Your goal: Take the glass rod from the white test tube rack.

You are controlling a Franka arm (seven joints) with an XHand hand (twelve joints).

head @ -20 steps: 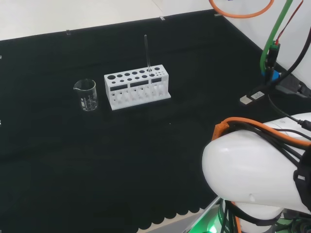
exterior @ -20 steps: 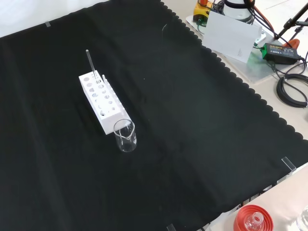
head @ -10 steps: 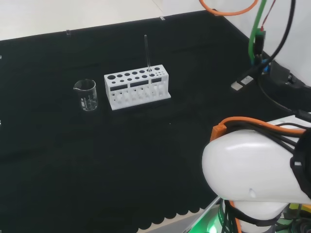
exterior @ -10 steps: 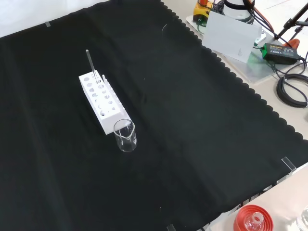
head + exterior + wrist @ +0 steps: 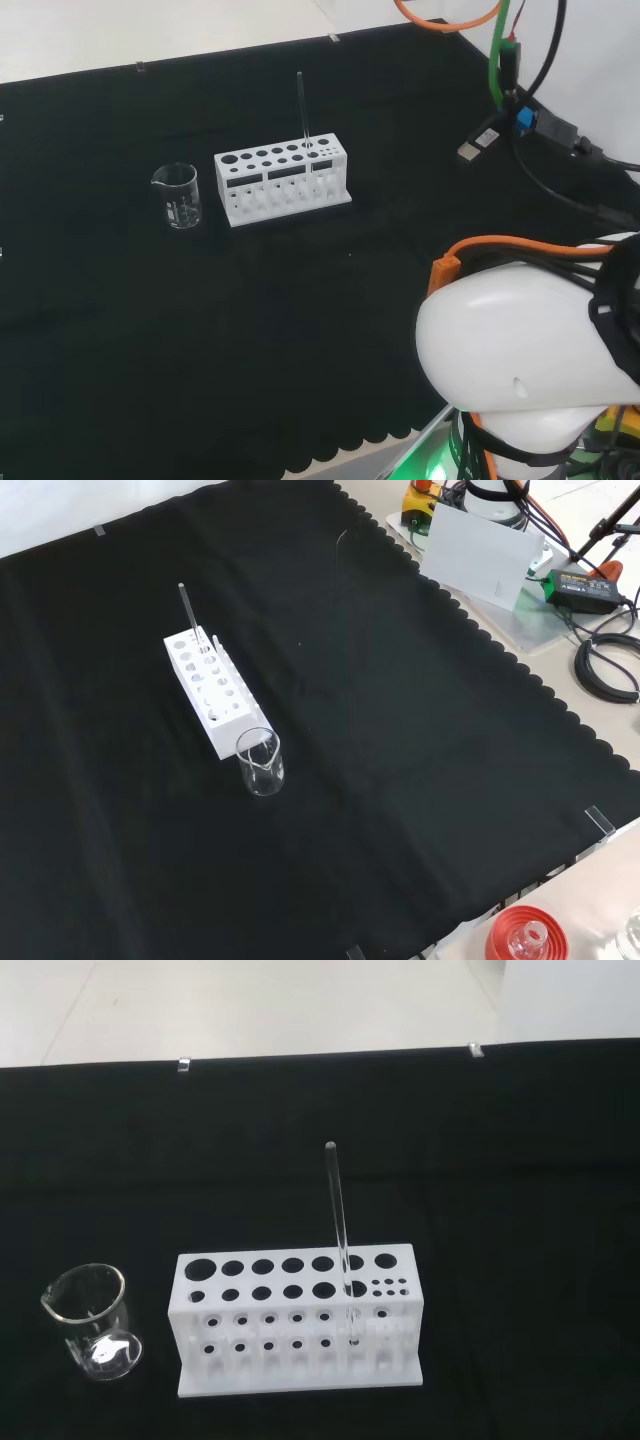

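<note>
A white test tube rack (image 5: 282,184) (image 5: 207,690) (image 5: 297,1322) with several round holes stands on the black cloth. A thin glass rod (image 5: 300,108) (image 5: 187,608) (image 5: 340,1230) stands upright in a hole near one end of the rack, its top well above it. In the head view that end is the rack's right one. In the front view it is the far end. The wrist view takes in rack and rod from a distance, and nothing touches the rod.
An empty clear glass beaker (image 5: 178,195) (image 5: 260,761) (image 5: 92,1321) stands beside the rack's other end. The arm's white link (image 5: 520,365) fills the head view's lower right. Cables (image 5: 545,125) hang at the cloth's right edge. A red ribbed ring (image 5: 527,935) sits at the front view's lower edge.
In the head view the cables and small connector at the right have swung up and to the left, and the arm's link has shifted slightly. Rack, rod and beaker have not moved.
</note>
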